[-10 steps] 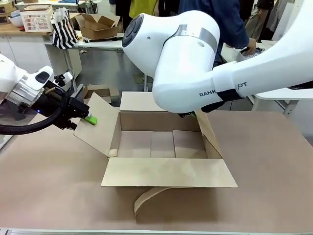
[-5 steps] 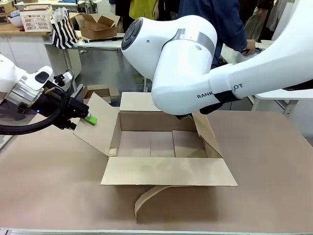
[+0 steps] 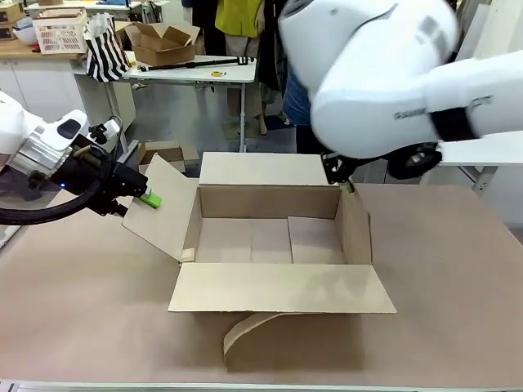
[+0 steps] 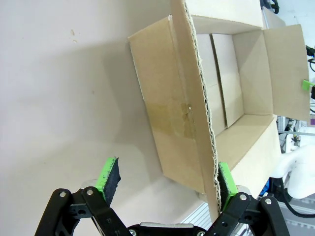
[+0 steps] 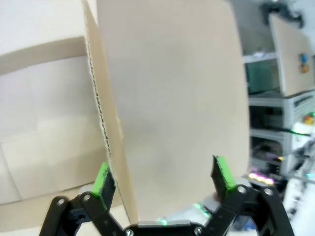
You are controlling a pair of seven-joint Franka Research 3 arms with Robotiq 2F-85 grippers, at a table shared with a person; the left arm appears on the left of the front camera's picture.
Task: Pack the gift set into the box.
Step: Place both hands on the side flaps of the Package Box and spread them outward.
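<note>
Where the box's flap rises, the right gripper is half hidden.

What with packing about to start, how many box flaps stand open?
4, all on the box: the far flap lies back; the left flap sits inside the open left gripper; the right flap, nearly upright, inside the open right gripper; the near flap folds out toward the camera.
</note>
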